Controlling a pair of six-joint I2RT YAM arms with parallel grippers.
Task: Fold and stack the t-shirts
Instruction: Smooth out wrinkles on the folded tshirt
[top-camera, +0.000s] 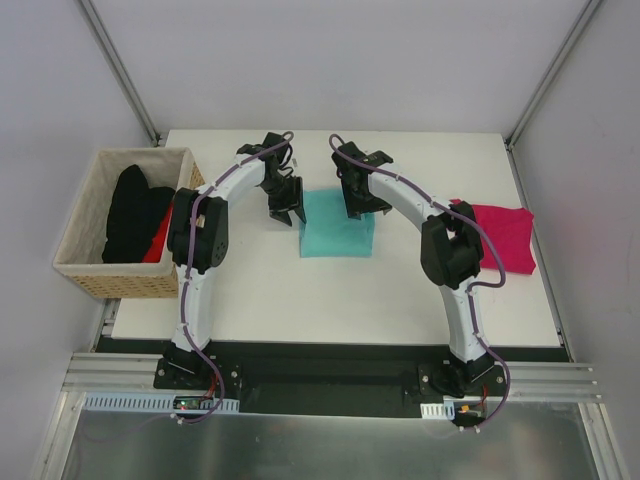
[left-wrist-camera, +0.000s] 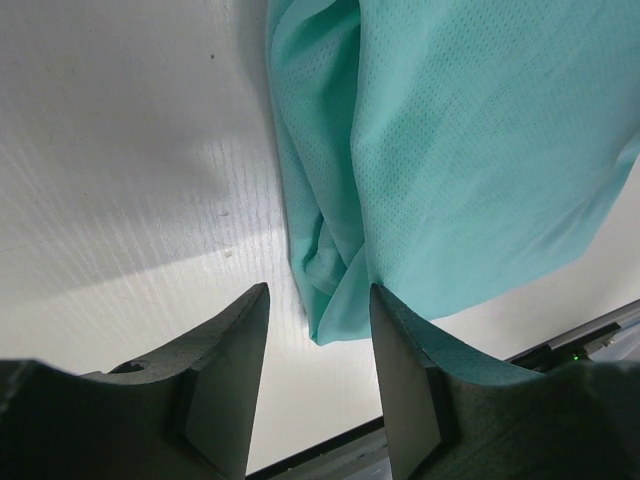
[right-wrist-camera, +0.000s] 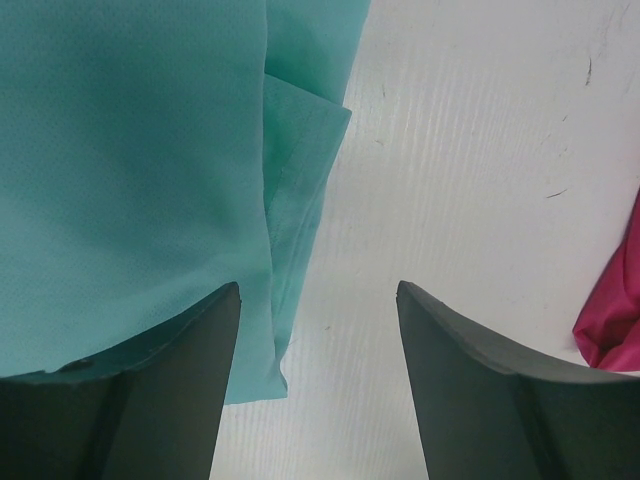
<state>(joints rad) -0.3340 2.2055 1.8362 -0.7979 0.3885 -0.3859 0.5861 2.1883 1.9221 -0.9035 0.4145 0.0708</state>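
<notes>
Both left fingers (left-wrist-camera: 225, 385) and right fingers (right-wrist-camera: 170, 395) apart over teal t-shirt (top-camera: 337, 232), opposite edges.

Bright, even light, soft faint shadows on the white table (top-camera: 300, 290), all views sharp.

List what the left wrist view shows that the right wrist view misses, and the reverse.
Only the left wrist view: the teal t-shirt has a bunched, rumpled side edge that ends in a corner near the left gripper, and a dark rail runs past the table edge at lower right. Only the right wrist view: a flat, layered edge of that shirt beside the right gripper, and a bit of the magenta t-shirt at the far right. Both: teal cloth lying on the white table, with open jaws holding nothing.
</notes>
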